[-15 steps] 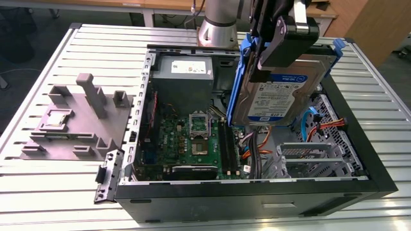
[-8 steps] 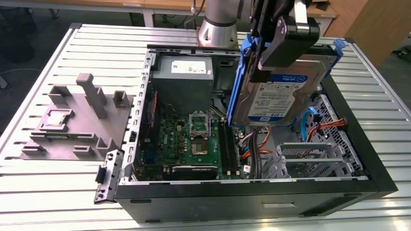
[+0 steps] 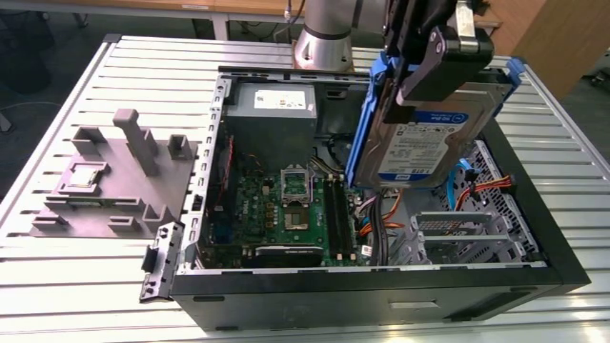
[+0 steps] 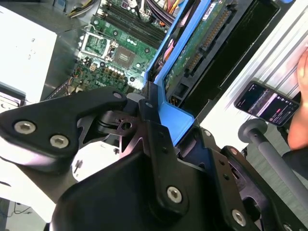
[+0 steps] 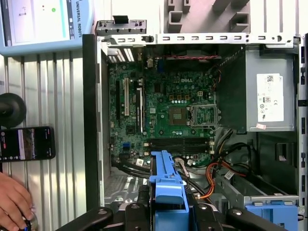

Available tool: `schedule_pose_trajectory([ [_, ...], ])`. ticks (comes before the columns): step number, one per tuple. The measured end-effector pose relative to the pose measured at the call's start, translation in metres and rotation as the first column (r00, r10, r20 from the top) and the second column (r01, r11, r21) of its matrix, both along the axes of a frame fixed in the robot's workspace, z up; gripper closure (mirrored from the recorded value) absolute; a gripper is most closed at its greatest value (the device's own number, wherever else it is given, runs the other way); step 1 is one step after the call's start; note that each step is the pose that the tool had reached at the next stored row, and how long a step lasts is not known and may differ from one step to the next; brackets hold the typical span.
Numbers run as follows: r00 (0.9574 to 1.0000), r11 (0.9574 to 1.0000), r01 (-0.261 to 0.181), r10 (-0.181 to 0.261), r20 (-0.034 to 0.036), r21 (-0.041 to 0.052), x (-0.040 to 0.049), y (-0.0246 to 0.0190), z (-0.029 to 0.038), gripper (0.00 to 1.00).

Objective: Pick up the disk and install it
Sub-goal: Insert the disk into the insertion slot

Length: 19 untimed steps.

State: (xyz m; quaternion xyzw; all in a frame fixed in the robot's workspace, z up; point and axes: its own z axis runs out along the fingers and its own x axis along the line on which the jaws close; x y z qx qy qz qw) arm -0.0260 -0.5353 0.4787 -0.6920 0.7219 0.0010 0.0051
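So right now your gripper (image 3: 424, 78) is clamped tight on the disk (image 3: 419, 146), holding it in the upper right of the exterior view, above the open computer case (image 3: 381, 289). The disk stands on edge, tilted a bit, with its white-and-blue label facing the camera and its blue bracket (image 3: 367, 121) running down one side. Its lower end hangs over the inside of the case, between the motherboard (image 3: 286, 207) and the metal drive bay (image 3: 462, 232), close to the orange cables (image 3: 481, 189). Can't tell if it touches anything down there. In the second wrist view you can see the black fingers (image 4: 156, 139) pinching the end of the bracket. The grey power supply (image 3: 271, 107) sits in the case's far corner, upper middle of the exterior view. A grey plastic fixture (image 3: 114, 179) is on the slatted table (image 3: 76, 286), at the left of that frame. In the first wrist view a phone (image 5: 26, 143) lies on the table beside the case, with a person's hand (image 5: 12, 202) near it.
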Motion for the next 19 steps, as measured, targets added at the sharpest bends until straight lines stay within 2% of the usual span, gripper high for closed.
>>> schedule_pose_trajectory([
  [6,1.0,1.0,0.0,0.0,0.0001,0.0002,0.0022,-0.009,-0.0014,0.63],
  [13,1.0,1.0,0.0,0.0,0.0001,0.0002,0.0194,-0.0112,-0.0036,0.63],
  [19,1.0,1.0,0.0,0.0,0.0001,0.0003,0.0215,-0.0148,-0.0062,0.63],
])
